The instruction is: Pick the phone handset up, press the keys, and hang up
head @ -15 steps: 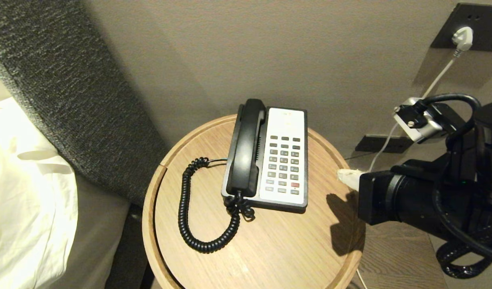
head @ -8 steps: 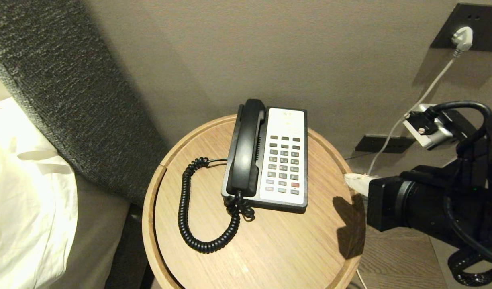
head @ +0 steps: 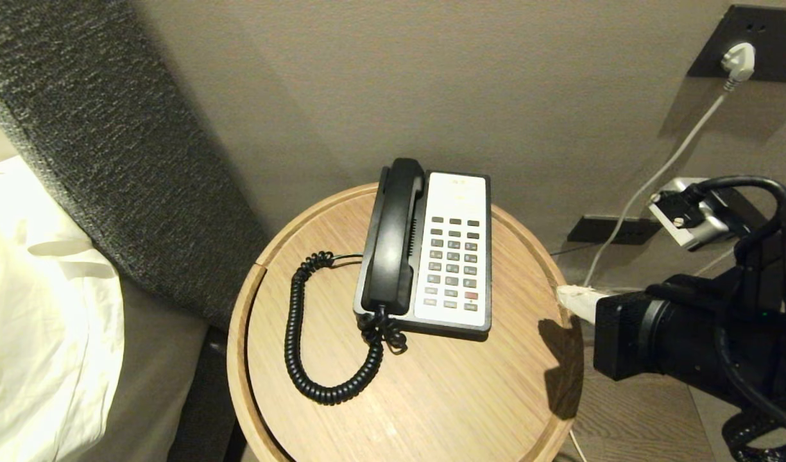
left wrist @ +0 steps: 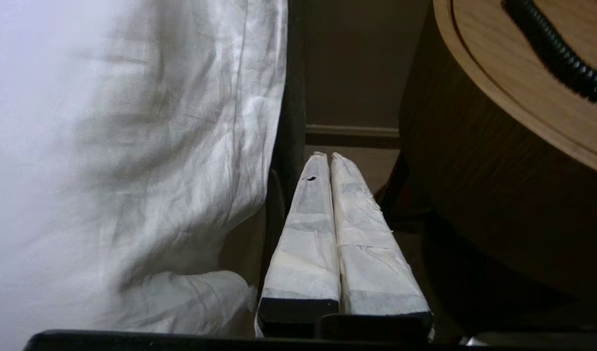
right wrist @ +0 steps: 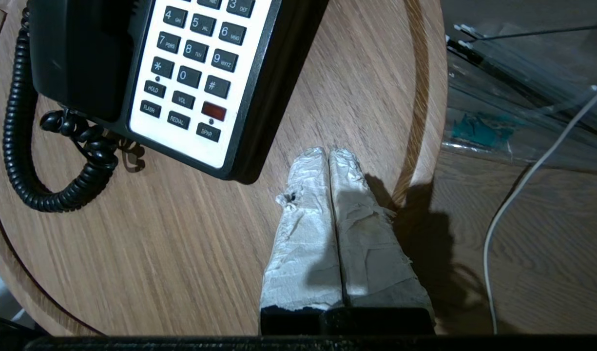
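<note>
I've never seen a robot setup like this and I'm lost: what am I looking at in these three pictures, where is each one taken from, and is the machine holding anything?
It is a two-armed robot, and each picture comes from one of its cameras. The head view looks down on a round light wooden side table. On it sits a black-and-white phone base with a long glossy black handset resting in its cradle, a grid of small dark grey keys, and a black coiled cord.

The other two pictures are taken from the wrists, looking along the fingers. The right gripper, wrapped in white tape, is shut and empty over the table's edge beside the phone. The left gripper, also shut and empty, hangs low between the white bed sheet and the table's side.

Nothing is held.
</note>
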### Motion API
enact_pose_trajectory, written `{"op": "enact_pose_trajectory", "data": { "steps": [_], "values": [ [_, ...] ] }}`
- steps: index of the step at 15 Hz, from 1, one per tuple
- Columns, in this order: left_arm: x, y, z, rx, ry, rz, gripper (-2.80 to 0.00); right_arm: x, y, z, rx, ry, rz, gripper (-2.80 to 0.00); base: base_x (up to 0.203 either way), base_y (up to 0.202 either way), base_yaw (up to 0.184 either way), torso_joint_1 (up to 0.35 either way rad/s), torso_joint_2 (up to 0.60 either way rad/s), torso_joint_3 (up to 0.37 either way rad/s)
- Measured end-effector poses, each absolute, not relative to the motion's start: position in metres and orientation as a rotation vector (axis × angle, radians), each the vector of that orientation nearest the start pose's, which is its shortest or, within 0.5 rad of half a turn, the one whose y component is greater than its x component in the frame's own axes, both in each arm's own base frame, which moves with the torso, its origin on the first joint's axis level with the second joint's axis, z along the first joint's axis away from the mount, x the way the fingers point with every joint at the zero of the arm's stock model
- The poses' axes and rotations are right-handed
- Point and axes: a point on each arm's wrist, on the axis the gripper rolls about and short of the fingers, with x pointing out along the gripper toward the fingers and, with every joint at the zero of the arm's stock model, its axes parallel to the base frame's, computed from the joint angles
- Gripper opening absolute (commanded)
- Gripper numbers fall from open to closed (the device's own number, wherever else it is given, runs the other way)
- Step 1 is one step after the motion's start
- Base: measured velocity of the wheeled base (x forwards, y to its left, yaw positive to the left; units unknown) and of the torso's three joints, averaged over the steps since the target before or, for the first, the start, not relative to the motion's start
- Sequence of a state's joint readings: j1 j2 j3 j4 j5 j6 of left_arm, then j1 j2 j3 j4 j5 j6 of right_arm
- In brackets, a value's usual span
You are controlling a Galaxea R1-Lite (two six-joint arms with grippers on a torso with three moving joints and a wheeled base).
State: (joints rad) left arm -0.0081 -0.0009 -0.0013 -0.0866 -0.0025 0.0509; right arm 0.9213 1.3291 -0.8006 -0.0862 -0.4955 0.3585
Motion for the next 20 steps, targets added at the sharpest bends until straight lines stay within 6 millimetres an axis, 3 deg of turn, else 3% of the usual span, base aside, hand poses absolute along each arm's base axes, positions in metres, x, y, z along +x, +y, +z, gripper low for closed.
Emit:
{"op": "enact_pose_trajectory", "data": {
  "steps": [5,11,17,20],
  "values": [
    [-0.023,0.000,0.084,0.048,-0.087,-0.015,-2.80,0.131,0.154,0.224,0.061,0.405,0.349,-2.80,0.000,0.000,0.000,0.000,0.00,0.000],
    [-0.023,0.000,0.084,0.042,-0.088,-0.011,-2.80,0.126,0.134,0.220,0.108,0.411,0.260,-2.80,0.000,0.000,0.000,0.000,0.00,0.000],
    [-0.023,0.000,0.084,0.042,-0.088,-0.010,-2.80,0.101,0.096,0.213,0.106,0.415,0.196,-2.80,0.000,0.000,0.000,0.000,0.00,0.000],
    [-0.023,0.000,0.084,0.042,-0.088,-0.010,-2.80,0.087,0.070,0.213,0.187,0.350,0.070,-2.80,0.000,0.000,0.000,0.000,0.00,0.000]
  ]
}}
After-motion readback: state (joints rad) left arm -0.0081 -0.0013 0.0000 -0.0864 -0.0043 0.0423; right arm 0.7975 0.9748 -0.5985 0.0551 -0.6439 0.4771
